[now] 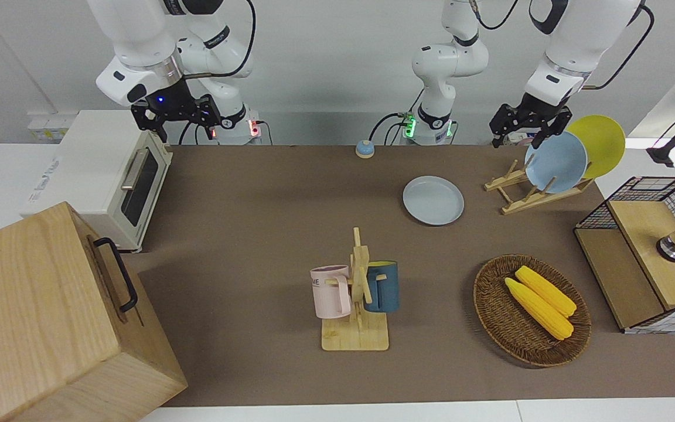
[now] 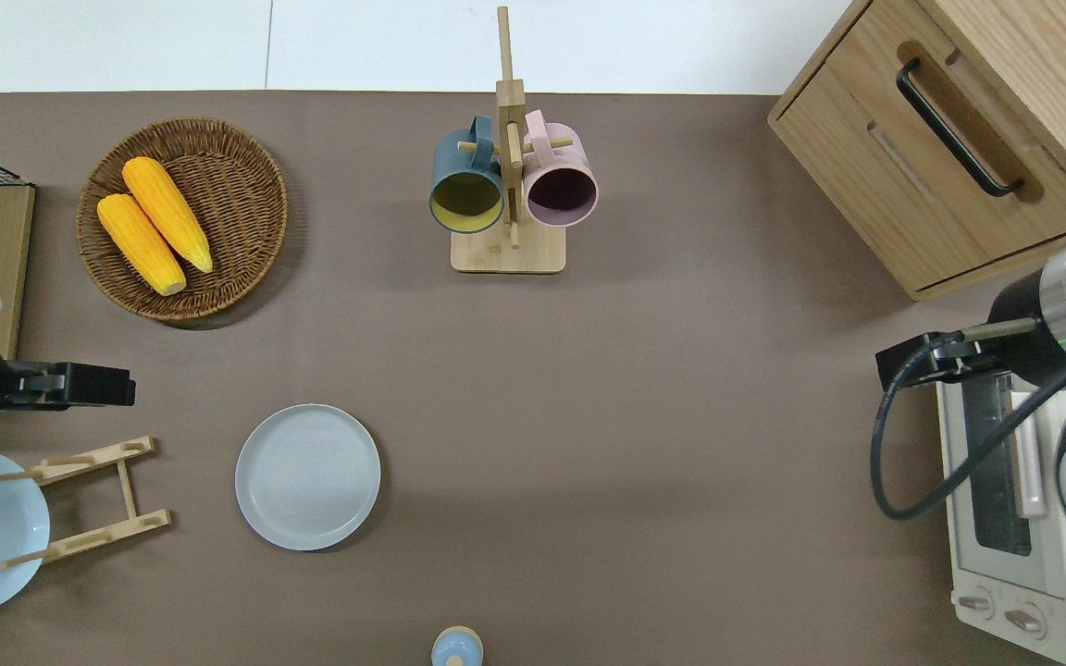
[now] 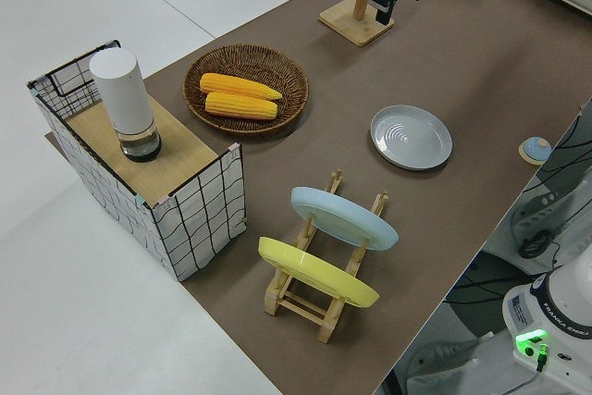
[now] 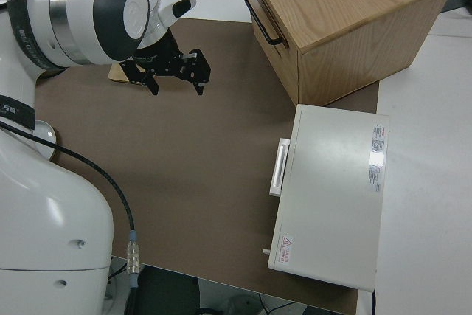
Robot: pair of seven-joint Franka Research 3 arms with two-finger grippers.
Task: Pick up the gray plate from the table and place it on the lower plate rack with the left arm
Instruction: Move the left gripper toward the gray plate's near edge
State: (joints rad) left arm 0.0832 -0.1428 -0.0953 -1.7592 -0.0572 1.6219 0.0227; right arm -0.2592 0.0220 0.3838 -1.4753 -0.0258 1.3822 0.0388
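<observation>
Two plates are already leaning in the lower plate rack [image 3: 324, 270], the blue plate [image 3: 344, 217] and the yellow plate [image 3: 316, 271] taking up its slots farther from the gray plate [image 2: 308, 476], which is lying flat on the table [image 2: 644, 416] just beside the rack, toward the right arm's end. The left pincer [image 1: 526, 126] is hanging in the air with its fingers apart, gripping nothing; the right arm is sitting parked, its pincer [image 4: 174, 71] also open.

Judging from this, a flat plate is offering only its shallow rim, so a grip there may be slipping. Lowering it carelessly could be knocking the blue plate or missing the pegs.

Only the left side view is showing both racked plates whole; overhead is cutting off the yellow one.
</observation>
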